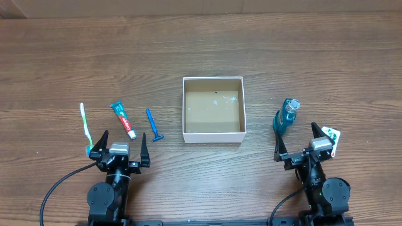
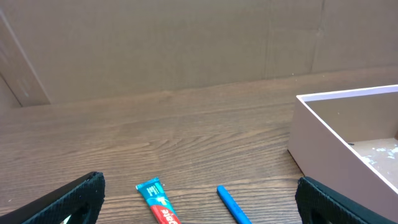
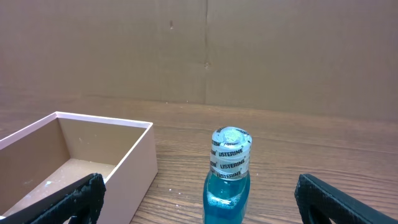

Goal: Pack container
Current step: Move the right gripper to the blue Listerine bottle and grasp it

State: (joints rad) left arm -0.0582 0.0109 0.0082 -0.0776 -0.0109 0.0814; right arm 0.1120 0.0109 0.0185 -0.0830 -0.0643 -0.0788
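The container (image 1: 213, 133), a square white-walled box with a brown bottom, sits mid-table and holds nothing. It shows at the right of the left wrist view (image 2: 323, 134) and the left of the right wrist view (image 3: 134, 163). A toothpaste tube (image 1: 123, 119) (image 2: 158, 202), a blue razor (image 1: 152, 125) (image 2: 231, 204) and a green-white toothbrush (image 1: 85, 125) lie left of it. A blue Listerine bottle (image 1: 287, 115) (image 3: 227, 180) stands right of it. My left gripper (image 1: 122, 149) (image 2: 199, 202) is open near the toothpaste. My right gripper (image 1: 304, 142) (image 3: 199, 202) is open just before the bottle.
A small white packet with red and green print (image 1: 331, 139) lies right of the right gripper. A cardboard wall (image 2: 186, 43) stands along the table's far edge.
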